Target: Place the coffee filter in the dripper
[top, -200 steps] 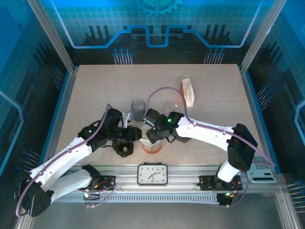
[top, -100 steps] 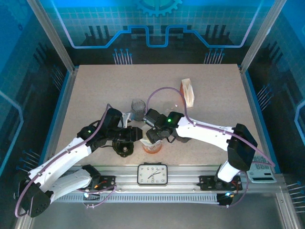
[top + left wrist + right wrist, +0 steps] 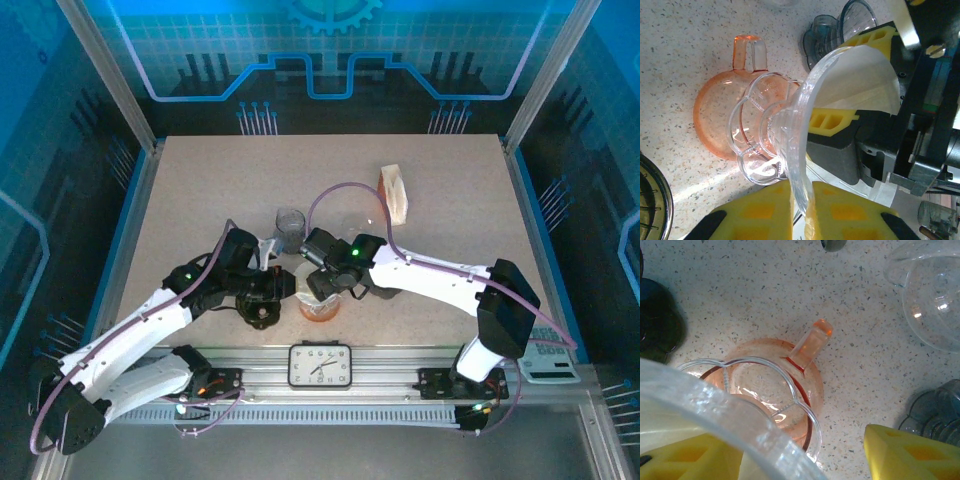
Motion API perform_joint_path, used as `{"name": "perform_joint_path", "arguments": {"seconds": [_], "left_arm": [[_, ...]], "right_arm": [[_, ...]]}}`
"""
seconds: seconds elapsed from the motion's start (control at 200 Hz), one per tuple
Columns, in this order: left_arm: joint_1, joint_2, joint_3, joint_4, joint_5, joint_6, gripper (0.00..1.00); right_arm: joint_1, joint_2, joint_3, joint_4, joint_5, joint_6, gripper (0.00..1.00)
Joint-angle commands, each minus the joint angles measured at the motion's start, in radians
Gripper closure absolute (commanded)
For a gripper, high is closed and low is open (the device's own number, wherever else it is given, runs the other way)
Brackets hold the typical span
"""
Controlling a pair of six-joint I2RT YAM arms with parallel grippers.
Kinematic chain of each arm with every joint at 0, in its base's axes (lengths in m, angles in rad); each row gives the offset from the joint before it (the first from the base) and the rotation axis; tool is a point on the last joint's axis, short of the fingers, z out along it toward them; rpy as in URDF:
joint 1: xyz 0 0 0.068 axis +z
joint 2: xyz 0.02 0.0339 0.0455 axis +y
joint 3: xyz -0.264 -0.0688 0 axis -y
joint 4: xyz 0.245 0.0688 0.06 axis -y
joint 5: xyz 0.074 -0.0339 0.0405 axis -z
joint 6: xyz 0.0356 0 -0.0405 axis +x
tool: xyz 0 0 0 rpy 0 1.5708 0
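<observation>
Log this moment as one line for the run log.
left fingers: pinching glass dripper rim | dripper: over orange mug | paper filter: inside dripper cone | right fingers: open at dripper

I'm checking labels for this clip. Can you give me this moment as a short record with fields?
dripper: clear, tipped on its side over the orange mug
coffee filter: white paper, lying in the dripper's cone
left claw: shut on the dripper's rim
right claw: open, fingers at the dripper's mouth beside the filter
orange mug: upright on the table
task state: filter is in the cone; whether it is fully seated cannot be told
</observation>
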Motion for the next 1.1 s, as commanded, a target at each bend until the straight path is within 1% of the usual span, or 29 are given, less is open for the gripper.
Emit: {"name": "perform_joint_path", "arguments": {"seconds": [0.0, 0.075, 0.12, 0.17, 0.21, 0.28, 0.335, 0.36, 0.49, 0.53, 0.575, 0.7, 0.805, 0.896, 1.096], "left_arm": [[-0.011, -0.009, 0.009, -0.013, 0.021, 0.021, 0.84], [-0.01, -0.007, 0.009, -0.017, 0.019, 0.023, 0.84], [-0.011, -0.007, 0.009, -0.019, 0.016, 0.022, 0.78], [-0.01, -0.01, 0.007, -0.019, 0.013, 0.022, 0.68], [-0.01, -0.011, 0.007, -0.018, 0.012, 0.02, 0.62], [-0.011, -0.015, 0.011, -0.016, 0.012, 0.018, 0.58], [-0.011, -0.015, 0.013, -0.018, 0.012, 0.02, 0.58], [-0.011, -0.015, 0.015, -0.019, 0.013, 0.021, 0.6], [-0.01, -0.012, 0.011, -0.021, 0.016, 0.026, 0.77], [-0.01, -0.012, 0.009, -0.019, 0.016, 0.026, 0.8], [-0.01, -0.012, 0.007, -0.018, 0.019, 0.026, 0.82], [-0.011, -0.013, 0.004, -0.02, 0.018, 0.026, 0.82], [-0.01, -0.016, 0.001, -0.024, 0.014, 0.025, 0.75], [-0.011, -0.018, 0.0, -0.022, 0.012, 0.022, 0.73], [-0.013, -0.022, -0.004, -0.021, 0.012, 0.02, 0.72]], "right_arm": [[0.002, 0.041, -0.016, 0.026, 0.022, 0.014, 0.35], [0.001, 0.042, -0.017, 0.028, 0.021, 0.013, 0.34], [0.001, 0.044, -0.016, 0.03, 0.021, 0.014, 0.34], [0.002, 0.044, -0.018, 0.033, 0.017, 0.015, 0.34], [0.002, 0.046, -0.02, 0.035, 0.018, 0.017, 0.34], [0.001, 0.047, -0.019, 0.036, 0.015, 0.017, 0.34], [0.001, 0.048, -0.018, 0.034, 0.016, 0.017, 0.34], [0.002, 0.048, -0.016, 0.034, 0.016, 0.015, 0.34], [0.001, 0.047, -0.015, 0.034, 0.017, 0.017, 0.34], [0.002, 0.048, -0.015, 0.035, 0.016, 0.018, 0.34], [0.002, 0.05, -0.015, 0.036, 0.016, 0.018, 0.34], [0.002, 0.045, -0.015, 0.037, 0.015, 0.02, 0.34], [0.001, 0.022, -0.009, 0.037, 0.023, 0.02, 0.33], [-0.002, -0.01, -0.001, 0.037, 0.03, 0.017, 0.32], [-0.014, -0.091, 0.015, 0.025, 0.043, 0.011, 0.31]]}}
